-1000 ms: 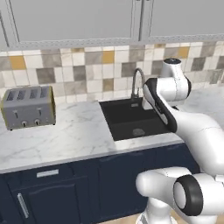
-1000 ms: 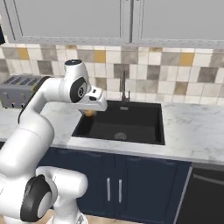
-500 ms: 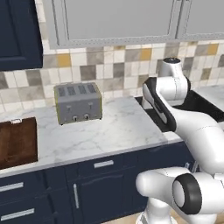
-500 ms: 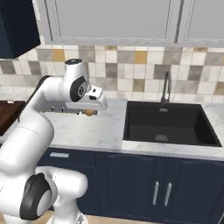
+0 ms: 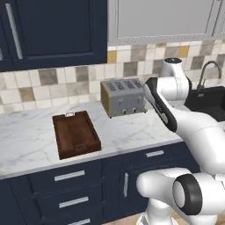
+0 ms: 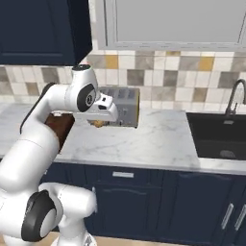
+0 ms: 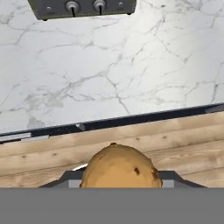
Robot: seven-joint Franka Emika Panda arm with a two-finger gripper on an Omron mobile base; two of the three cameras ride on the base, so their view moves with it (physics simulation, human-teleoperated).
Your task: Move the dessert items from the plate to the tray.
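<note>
— Where do we stand with the gripper (image 6: 99, 123)?

— We have it pinching a dessert item (image 7: 119, 167), a tan pastry that our hand view shows plainly, above the counter's front edge by the toaster (image 5: 123, 97).

— And the tray (image 5: 75, 133)?

— Well apart, off to our left along the counter, its long axis running front to back. Our left base view shows it whole; the right one shows just a corner behind the arm.

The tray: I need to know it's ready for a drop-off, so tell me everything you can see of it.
The tray is a dark brown, wood-look rectangle with a low raised rim and a small handle at each short end. It lies flat on the white marble counter, left of the toaster and apart from it, one short end near the counter's front edge. Nothing lies in it.
</note>
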